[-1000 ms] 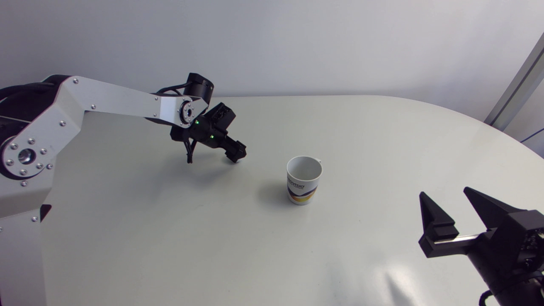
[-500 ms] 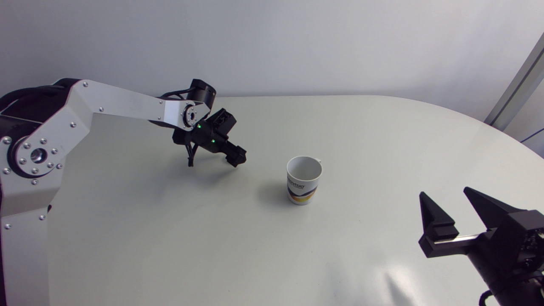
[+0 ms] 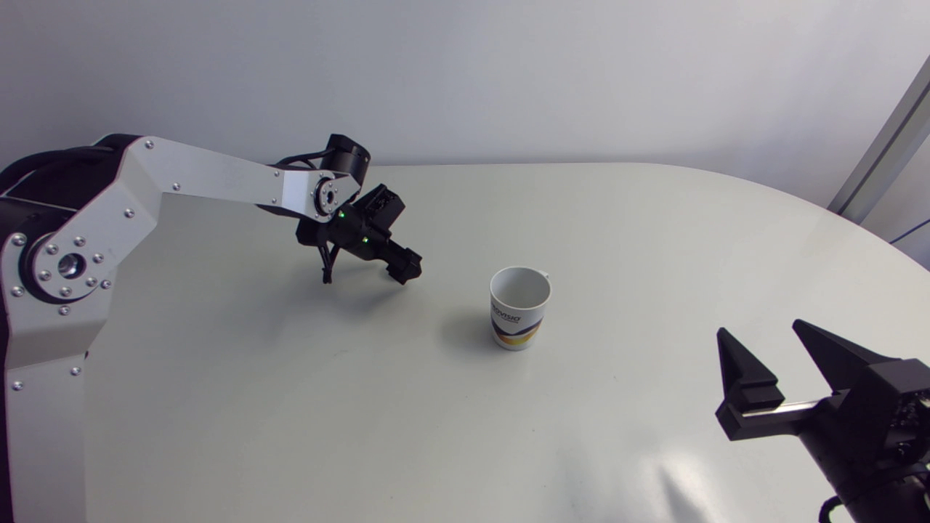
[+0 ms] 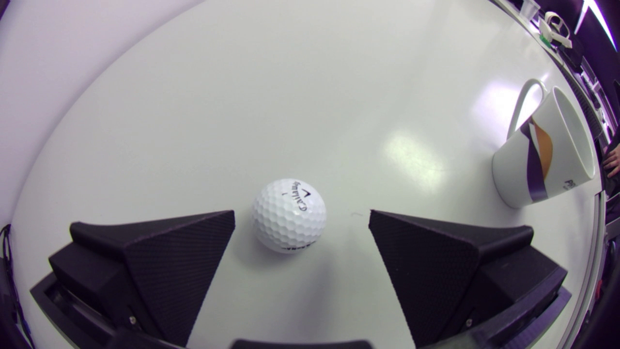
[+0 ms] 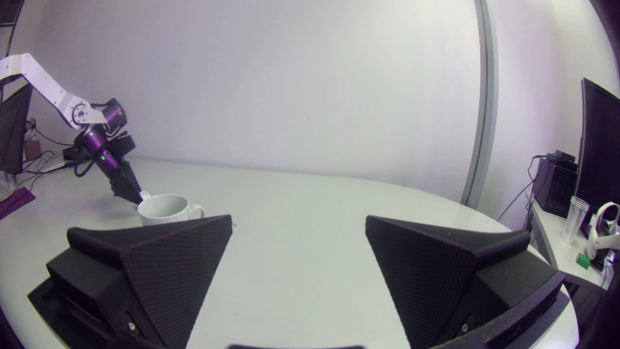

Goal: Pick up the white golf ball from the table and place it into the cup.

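The white golf ball (image 4: 289, 215) lies on the table between the fingers of my left gripper (image 4: 302, 213), which stands open around it. There is a gap on each side, and the ball is nearer one finger. In the head view the left gripper (image 3: 405, 272) points down at the table left of the cup, and it hides the ball. The white cup (image 3: 519, 309) with an orange and purple print stands upright near the table's middle, and the left wrist view shows the cup (image 4: 542, 150) off to one side, ahead of the fingers. My right gripper (image 3: 761, 330) is open and empty at the near right.
The pale table (image 3: 290, 407) carries nothing else. From the right wrist, the cup (image 5: 164, 209) stands ahead of the open right gripper (image 5: 299, 218), with the left gripper (image 5: 128, 191) just behind it.
My left arm has come down slightly, with its open fingers around the ball. The ball, glimpsed at the fingertip a second ago, is now hidden in the head view. The right arm is still.
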### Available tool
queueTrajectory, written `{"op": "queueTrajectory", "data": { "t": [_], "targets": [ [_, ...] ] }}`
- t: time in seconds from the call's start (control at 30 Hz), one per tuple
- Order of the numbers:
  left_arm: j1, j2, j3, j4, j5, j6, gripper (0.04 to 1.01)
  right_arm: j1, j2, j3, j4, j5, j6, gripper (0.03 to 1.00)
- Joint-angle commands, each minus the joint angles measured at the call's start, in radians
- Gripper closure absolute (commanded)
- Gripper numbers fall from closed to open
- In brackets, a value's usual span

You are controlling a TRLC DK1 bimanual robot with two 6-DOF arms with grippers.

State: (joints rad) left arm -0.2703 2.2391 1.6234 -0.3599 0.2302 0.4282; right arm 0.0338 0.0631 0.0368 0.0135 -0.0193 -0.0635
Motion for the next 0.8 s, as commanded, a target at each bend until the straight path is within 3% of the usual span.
{"op": "queueTrajectory", "data": {
  "t": [0.0,0.33,0.53,0.67,0.77],
  "targets": [
    [-0.001,0.051,0.036,-0.013,-0.005,-0.012,0.054,0.009,0.01,-0.035,-0.03,-0.002,0.022,0.067],
    [-0.001,0.067,0.056,-0.034,-0.005,-0.012,0.059,0.009,0.012,-0.035,-0.03,-0.002,0.022,0.067],
    [-0.001,0.073,0.061,-0.036,-0.005,-0.012,0.121,0.009,0.012,-0.035,-0.03,-0.002,0.022,0.067],
    [-0.001,0.076,0.064,-0.037,-0.005,-0.012,0.22,0.009,0.012,-0.035,-0.03,-0.002,0.022,0.067],
    [-0.001,0.079,0.069,-0.04,-0.005,-0.012,0.221,0.009,0.012,-0.035,-0.03,-0.002,0.022,0.067]
  ]
}}
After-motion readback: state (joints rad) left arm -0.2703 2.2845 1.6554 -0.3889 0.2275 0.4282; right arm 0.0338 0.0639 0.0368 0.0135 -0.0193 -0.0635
